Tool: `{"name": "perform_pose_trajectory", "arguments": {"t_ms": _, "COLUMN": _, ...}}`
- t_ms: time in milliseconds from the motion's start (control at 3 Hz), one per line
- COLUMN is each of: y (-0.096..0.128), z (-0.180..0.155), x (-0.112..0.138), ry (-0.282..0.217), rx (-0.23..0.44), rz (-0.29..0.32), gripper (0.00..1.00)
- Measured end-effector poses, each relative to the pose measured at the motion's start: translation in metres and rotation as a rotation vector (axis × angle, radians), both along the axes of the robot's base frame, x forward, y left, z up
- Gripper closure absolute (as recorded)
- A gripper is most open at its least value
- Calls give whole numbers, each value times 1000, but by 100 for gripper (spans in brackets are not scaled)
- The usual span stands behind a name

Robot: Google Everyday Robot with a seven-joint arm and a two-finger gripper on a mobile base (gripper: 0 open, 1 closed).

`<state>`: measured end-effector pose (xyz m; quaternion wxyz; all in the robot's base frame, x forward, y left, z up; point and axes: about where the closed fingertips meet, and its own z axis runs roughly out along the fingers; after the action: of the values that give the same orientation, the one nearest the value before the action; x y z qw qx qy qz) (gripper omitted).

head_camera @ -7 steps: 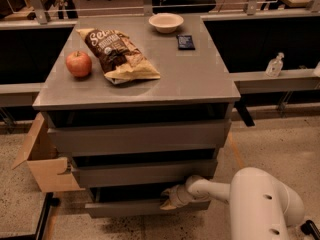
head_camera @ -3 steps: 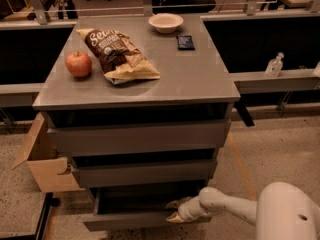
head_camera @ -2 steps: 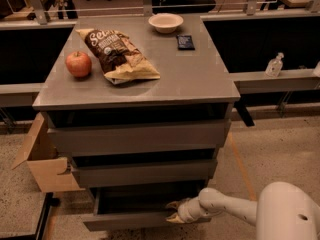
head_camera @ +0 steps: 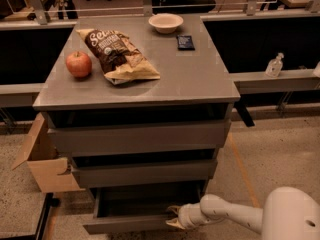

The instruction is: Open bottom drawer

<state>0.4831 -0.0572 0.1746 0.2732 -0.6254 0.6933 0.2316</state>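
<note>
The bottom drawer (head_camera: 127, 224) is the slimmest of three grey handleless fronts in the cabinet. It stands pulled out toward me, with its shallow tray (head_camera: 145, 205) showing dark behind the front. My gripper (head_camera: 173, 217) is at the right end of that drawer front, at its top edge. The white arm comes in from the lower right. The mid-sized drawer front (head_camera: 145, 173) and the tallest drawer front (head_camera: 140, 136) above stand slightly out too.
On the grey cabinet top (head_camera: 200, 79) lie an apple (head_camera: 78, 64), a chip bag (head_camera: 117, 54), a white bowl (head_camera: 165, 22) and a small dark packet (head_camera: 185, 42). An open cardboard box (head_camera: 42, 159) stands at the cabinet's left. A sanitizer bottle (head_camera: 274, 65) stands on a ledge at right.
The bottom drawer has come out toward me since the earliest frame, and my gripper moved level and outward with it. Over the last second little has moved.
</note>
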Motion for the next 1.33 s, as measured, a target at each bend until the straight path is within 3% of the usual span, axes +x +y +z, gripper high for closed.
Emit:
{"name": "perform_pose_trajectory", "arguments": {"t_ms": 667, "y": 0, "z": 9, "x": 0, "ry": 0, "rx": 0, "rz": 0, "gripper": 100}}
{"name": "perform_pose_trajectory", "arguments": {"t_ms": 1000, "y": 2, "z": 2, "x": -24, "ry": 14, "rx": 15, "rz": -5, "gripper": 100}}
{"name": "perform_pose_trajectory", "arguments": {"t_ms": 1333, "y": 3, "z": 10, "x": -27, "ry": 15, "rx": 19, "rz": -6, "gripper": 100}}
